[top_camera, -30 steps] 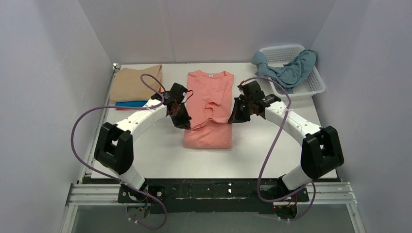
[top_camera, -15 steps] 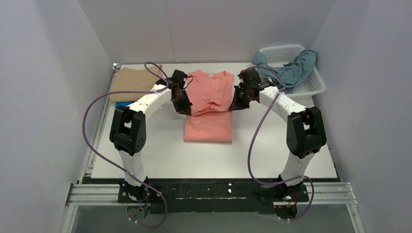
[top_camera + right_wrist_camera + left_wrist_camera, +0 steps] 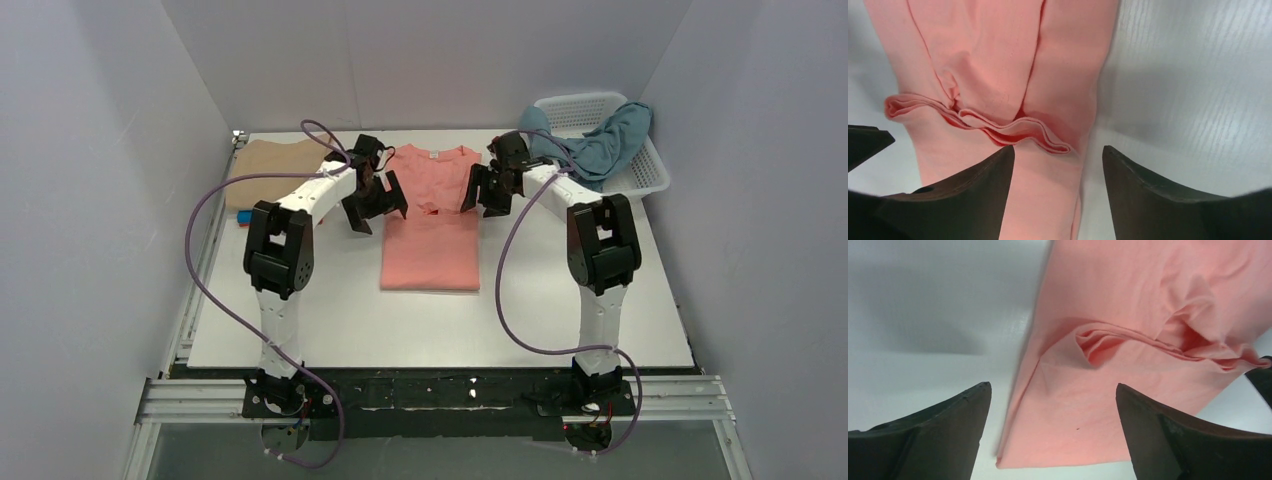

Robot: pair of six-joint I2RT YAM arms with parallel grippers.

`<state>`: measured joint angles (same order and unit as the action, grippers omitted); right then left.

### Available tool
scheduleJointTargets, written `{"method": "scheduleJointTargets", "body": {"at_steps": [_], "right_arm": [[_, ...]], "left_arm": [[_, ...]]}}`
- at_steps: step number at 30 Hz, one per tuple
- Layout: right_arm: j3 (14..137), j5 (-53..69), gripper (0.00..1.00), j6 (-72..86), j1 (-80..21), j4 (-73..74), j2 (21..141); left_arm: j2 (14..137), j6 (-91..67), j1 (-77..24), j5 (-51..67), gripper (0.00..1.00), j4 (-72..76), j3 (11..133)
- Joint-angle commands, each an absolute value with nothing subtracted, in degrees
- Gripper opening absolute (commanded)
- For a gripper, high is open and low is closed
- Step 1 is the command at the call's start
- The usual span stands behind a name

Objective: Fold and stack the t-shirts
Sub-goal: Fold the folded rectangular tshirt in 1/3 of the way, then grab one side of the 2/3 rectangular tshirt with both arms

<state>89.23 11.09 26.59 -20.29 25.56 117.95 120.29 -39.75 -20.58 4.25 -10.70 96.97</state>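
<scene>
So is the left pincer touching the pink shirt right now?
Apart. The left wrist view shows the left pincer open, its fingers hanging clear above the pink shirt, with nothing pinched.

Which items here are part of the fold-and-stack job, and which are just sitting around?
Job:
- salmon pink t-shirt, partly folded, mid-table
- beige tan t-shirt, folded, far left
- grey-blue t-shirt, draped over the white basket

Lying about:
- white basket
- purple cables on the arms
</scene>
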Motion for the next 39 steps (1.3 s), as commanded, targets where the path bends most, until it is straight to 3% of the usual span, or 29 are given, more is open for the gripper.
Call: {"method": "scheduleJointTargets", "body": {"at_steps": [1, 5, 13, 22, 26, 32, 36, 39], "right_arm": [[92.0, 12.1, 0.78, 25.2, -19.7, 26.0, 115.1], [84.1, 12.6, 0.83, 26.1, -19.7, 25.8, 108.1], [59.4, 20.4, 0.83, 32.2, -21.7, 19.8, 90.1], [45.6, 18.7, 0.76, 41.6, -25.0, 10.8, 86.0], [44.0, 18.3, 0.68, 43.8, -25.4, 8.8, 88.1], [43.6, 17.9, 0.46, 45.4, -26.0, 8.1, 91.2], [43.1, 16.7, 0.38, 45.8, -26.1, 8.1, 92.5], [43.1, 17.5, 0.36, 46.1, -26.2, 7.8, 93.0]], "left_arm": [[113.0, -38.9, -19.3, 5.3, 0.98, -15.6, 96.0], [106.2, -38.7, -19.3, 8.7, 0.98, -14.3, 87.5], [92.5, -40.9, -20.1, 16.3, 0.98, -9.2, 65.0], [91.3, -44.1, -20.1, 15.0, 0.96, -4.3, 54.5], [94.0, -46.4, -20.2, 15.5, 0.86, -0.7, 52.9], [98.7, -49.0, -20.2, 16.8, 0.65, 3.3, 52.8], [101.2, -50.3, -20.1, 17.7, 0.49, 4.7, 52.4], [101.8, -50.7, -20.1, 18.3, 0.44, 5.0, 51.8]]}}
